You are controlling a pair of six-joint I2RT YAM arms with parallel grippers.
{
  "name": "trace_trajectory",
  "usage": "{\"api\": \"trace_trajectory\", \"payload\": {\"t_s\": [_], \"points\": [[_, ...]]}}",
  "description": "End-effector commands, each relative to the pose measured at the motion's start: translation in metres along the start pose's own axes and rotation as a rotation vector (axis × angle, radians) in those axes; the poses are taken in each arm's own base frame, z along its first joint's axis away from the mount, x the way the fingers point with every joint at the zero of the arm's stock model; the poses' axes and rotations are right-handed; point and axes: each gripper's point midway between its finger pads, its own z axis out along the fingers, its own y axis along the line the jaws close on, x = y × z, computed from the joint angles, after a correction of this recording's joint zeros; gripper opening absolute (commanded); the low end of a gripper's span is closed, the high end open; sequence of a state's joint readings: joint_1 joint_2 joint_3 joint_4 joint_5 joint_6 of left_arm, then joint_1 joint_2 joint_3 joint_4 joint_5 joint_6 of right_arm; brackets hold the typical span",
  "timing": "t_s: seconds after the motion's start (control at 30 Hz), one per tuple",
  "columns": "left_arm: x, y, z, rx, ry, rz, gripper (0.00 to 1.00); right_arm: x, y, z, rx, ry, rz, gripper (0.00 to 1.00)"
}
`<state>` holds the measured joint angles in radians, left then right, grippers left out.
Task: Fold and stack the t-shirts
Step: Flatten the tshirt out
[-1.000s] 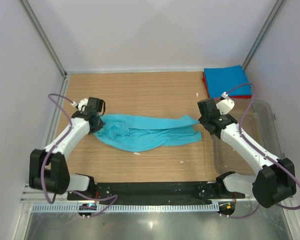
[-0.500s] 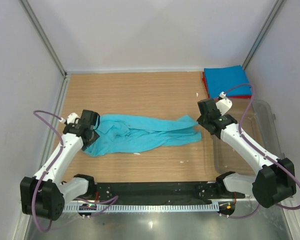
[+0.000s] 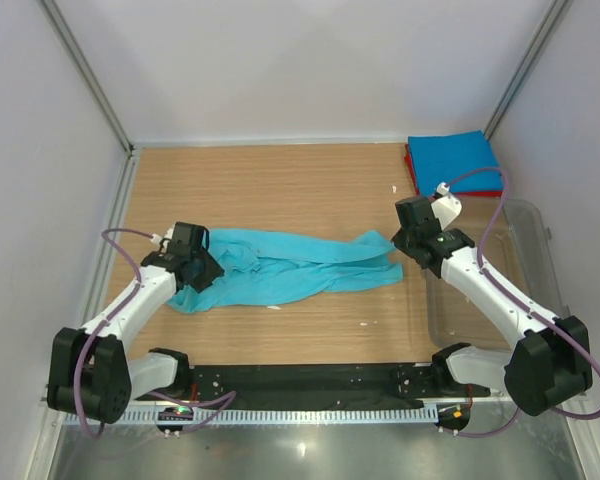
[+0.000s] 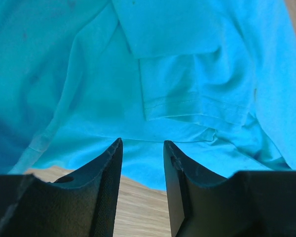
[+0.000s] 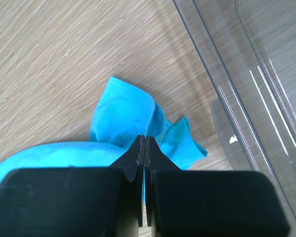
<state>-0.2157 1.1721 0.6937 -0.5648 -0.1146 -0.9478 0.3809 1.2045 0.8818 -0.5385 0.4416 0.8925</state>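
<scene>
A turquoise t-shirt (image 3: pixel 290 268) lies stretched in a crumpled band across the middle of the table. My left gripper (image 3: pixel 200 272) hovers over its left end, open, with only cloth (image 4: pixel 177 74) and bare wood showing between the jaws (image 4: pixel 142 142). At the right end my right gripper (image 3: pixel 404 244) is shut on a pinch of the same shirt (image 5: pixel 123 113), its jaws (image 5: pixel 144 138) pressed together. A brighter blue folded t-shirt (image 3: pixel 455 160) rests on a red folded t-shirt (image 3: pixel 486 192) in the far right corner.
A clear plastic tub (image 3: pixel 535 262) stands on the right side, under and beside my right arm, its rim (image 5: pixel 222 74) close to the right gripper. White walls and metal posts close in the table.
My left gripper has opened and let go of the shirt's left end, pulled back toward the near edge, then edged forward over the cloth. The right arm stays put.
</scene>
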Motion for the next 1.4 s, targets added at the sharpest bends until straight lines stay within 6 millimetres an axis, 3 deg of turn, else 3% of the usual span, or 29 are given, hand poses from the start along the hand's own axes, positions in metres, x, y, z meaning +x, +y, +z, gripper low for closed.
{"api": "trace_trajectory", "payload": {"t_s": [0.0,0.23,0.5,1.37], "points": [[-0.001,-0.021,0.011,0.092,-0.005,-0.066,0.39,-0.009,0.004,-0.001,-0.024,-0.038,0.017,0.01],[0.001,-0.010,0.034,-0.013,0.017,-0.076,0.30,-0.009,0.009,0.003,-0.024,-0.031,0.017,0.01],[-0.007,-0.017,0.037,-0.020,0.004,-0.074,0.28,-0.012,0.007,0.001,-0.019,-0.045,0.016,0.01],[-0.004,-0.015,0.049,-0.055,0.025,-0.083,0.23,-0.011,0.002,0.003,0.000,-0.050,0.008,0.01]]}}
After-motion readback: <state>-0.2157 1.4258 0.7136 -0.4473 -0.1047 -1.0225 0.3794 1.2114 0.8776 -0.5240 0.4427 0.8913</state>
